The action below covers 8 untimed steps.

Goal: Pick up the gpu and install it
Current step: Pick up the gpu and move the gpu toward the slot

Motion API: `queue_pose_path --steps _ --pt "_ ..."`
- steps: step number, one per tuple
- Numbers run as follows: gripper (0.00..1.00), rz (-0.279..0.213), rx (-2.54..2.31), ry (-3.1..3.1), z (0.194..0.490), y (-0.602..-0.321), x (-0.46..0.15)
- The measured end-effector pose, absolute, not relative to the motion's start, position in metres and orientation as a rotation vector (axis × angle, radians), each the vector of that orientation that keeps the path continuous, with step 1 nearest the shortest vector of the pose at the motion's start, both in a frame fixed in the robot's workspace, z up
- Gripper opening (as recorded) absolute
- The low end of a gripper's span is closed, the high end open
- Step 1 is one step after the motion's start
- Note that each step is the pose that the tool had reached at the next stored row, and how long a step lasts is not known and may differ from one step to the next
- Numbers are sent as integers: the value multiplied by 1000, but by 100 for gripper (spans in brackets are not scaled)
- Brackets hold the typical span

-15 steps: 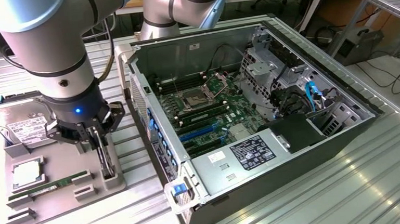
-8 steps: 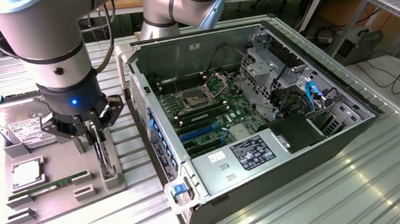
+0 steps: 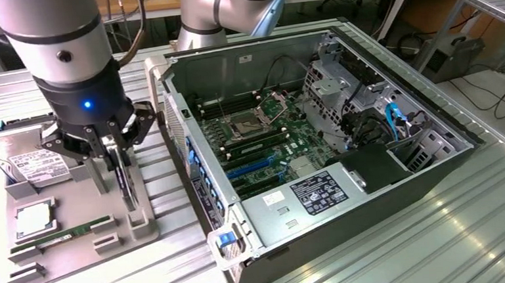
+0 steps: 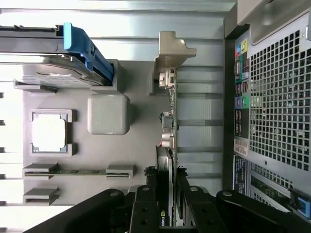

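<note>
We find our black pincer [image 4: 166, 188] clamped on the slim dark gpu card [image 4: 165, 156], which hangs upright beneath it above a grey holder tray [image 4: 138, 141]. An open metal computer case [image 3: 230, 67] sits just beside the pincer.

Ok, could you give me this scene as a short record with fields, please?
hand: at the gpu, above the grey holder
gpu: held on edge just above the holder, not installed
case: open, on the exterior view's right
in holder: hard drive, RAM stick
</note>
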State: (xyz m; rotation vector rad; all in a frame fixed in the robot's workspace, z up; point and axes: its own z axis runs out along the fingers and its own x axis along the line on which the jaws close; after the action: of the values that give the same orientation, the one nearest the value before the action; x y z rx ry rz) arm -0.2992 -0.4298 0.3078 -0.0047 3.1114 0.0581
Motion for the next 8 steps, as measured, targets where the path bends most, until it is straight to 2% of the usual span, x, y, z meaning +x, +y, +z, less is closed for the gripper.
queue_pose_path --steps 8 --pt "26 66 -4 3115 346 -439 -290"
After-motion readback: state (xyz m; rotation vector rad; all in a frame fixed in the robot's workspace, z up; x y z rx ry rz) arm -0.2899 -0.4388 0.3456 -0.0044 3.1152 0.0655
